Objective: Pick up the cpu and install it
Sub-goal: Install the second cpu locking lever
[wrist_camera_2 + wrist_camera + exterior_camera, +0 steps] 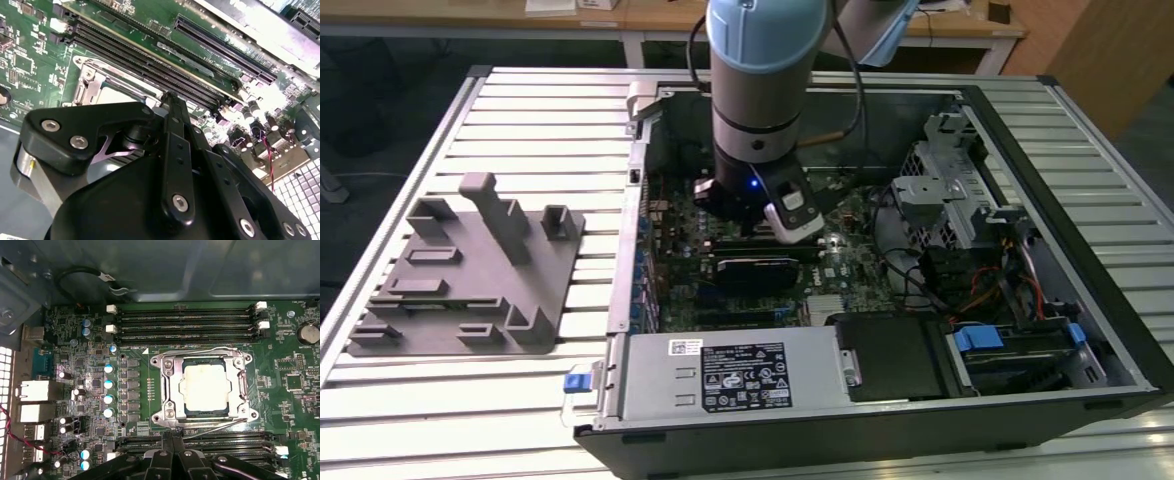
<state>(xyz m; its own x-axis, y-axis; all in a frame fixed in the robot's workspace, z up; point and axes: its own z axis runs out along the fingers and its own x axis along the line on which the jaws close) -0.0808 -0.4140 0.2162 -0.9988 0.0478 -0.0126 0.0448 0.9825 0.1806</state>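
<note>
Arm [754, 90] stands near vertical at upper centre of the exterior view, wrist lowered into the open computer case [1067, 300] over the motherboard [847, 265]. Gripper [172, 436] — fingers pressed together, nothing between them — pokes up at the bottom edge of the first wrist view. The cpu [207, 388] sits in the socket frame [167, 390], centre-right there, just beyond the fingertips. Grey tray [460, 275] lies at the exterior view's left — well apart from the arm.

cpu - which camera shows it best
The first wrist view: the cpu faces the camera, its pale silver top unobstructed inside the socket frame. In the second wrist view the gripper's black body covers most of it.
</note>
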